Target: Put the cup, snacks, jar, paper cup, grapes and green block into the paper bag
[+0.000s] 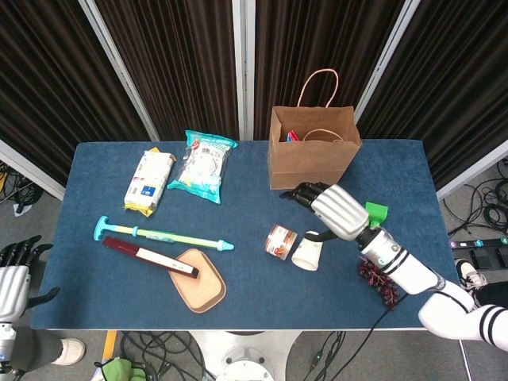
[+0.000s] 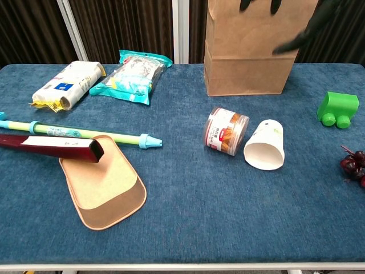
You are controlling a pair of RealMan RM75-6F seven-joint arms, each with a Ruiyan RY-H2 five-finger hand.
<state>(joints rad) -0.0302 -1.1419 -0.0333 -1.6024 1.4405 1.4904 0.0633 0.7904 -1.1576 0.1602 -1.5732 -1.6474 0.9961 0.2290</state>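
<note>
The brown paper bag (image 1: 313,151) (image 2: 251,57) stands open at the table's back, and something red and blue (image 1: 292,136) shows inside it. A jar (image 1: 279,241) (image 2: 226,131) and a white paper cup (image 1: 308,251) (image 2: 265,144) lie on their sides in front of the bag. The green block (image 1: 375,211) (image 2: 337,108) and dark grapes (image 1: 379,279) (image 2: 355,164) lie to the right. Two snack packs (image 1: 149,181) (image 1: 204,165) lie at the back left. My right hand (image 1: 329,208) hovers above the paper cup with fingers spread, holding nothing. My left hand (image 1: 12,274) hangs off the table's left corner, empty.
A long teal and green tube (image 1: 163,234), a dark red box (image 1: 151,255) and a tan dish (image 1: 202,279) lie at the front left. A black cable (image 1: 361,298) runs off the front edge near the grapes.
</note>
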